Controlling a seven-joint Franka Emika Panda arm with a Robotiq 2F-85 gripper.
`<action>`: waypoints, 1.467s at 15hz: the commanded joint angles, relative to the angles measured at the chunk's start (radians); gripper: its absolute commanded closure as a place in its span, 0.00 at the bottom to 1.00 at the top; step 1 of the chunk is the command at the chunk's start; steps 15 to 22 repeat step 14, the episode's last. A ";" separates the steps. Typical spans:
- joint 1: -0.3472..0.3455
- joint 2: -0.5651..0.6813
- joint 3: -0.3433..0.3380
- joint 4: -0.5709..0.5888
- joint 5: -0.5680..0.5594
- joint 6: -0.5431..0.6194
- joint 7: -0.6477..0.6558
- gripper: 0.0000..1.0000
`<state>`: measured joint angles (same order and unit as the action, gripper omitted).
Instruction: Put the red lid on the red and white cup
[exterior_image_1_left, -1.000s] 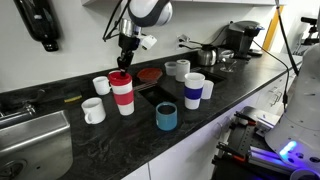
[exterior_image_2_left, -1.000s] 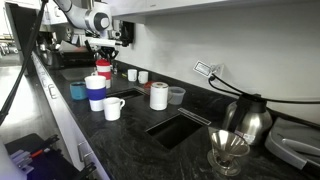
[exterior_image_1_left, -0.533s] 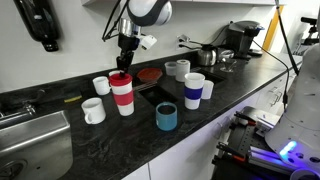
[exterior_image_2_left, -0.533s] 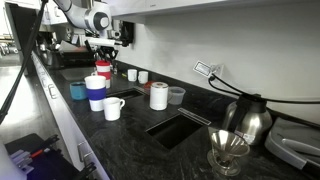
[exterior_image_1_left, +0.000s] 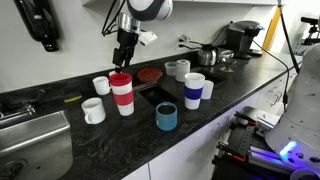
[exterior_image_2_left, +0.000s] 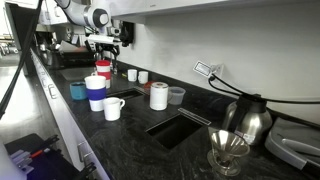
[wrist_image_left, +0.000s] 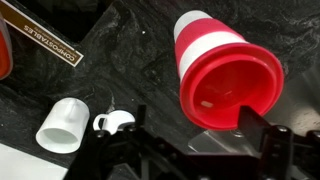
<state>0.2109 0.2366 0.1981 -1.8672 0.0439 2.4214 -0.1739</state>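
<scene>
The red and white cup (exterior_image_1_left: 122, 95) stands upright on the dark counter, and the red lid (exterior_image_1_left: 121, 78) sits on its mouth. My gripper (exterior_image_1_left: 124, 63) hangs just above the lid, open and holding nothing. In the wrist view the red lid (wrist_image_left: 230, 90) fills the red and white cup's (wrist_image_left: 205, 40) top. My gripper (wrist_image_left: 197, 128) has one dark finger (wrist_image_left: 258, 128) beside the lid's rim, with the jaws spread wide. From the opposite side, the gripper (exterior_image_2_left: 103, 55) is above the lid (exterior_image_2_left: 102, 65).
White mugs (exterior_image_1_left: 93, 110) (exterior_image_1_left: 101, 85) stand beside the cup. A blue cup (exterior_image_1_left: 166, 117), a white and blue cup (exterior_image_1_left: 194, 90) and a brownish-red disc (exterior_image_1_left: 149, 73) are close by. A sink (exterior_image_1_left: 30, 140) and a counter recess (exterior_image_1_left: 155, 97) flank them.
The jaws have gone from shut to wide open and the gripper has risen slightly. The red lid stays on the cup.
</scene>
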 joint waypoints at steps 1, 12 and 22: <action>-0.016 -0.043 0.004 0.006 0.020 -0.044 0.023 0.00; -0.009 -0.065 0.004 0.001 0.032 -0.046 0.043 0.00; -0.009 -0.065 0.004 0.001 0.032 -0.046 0.043 0.00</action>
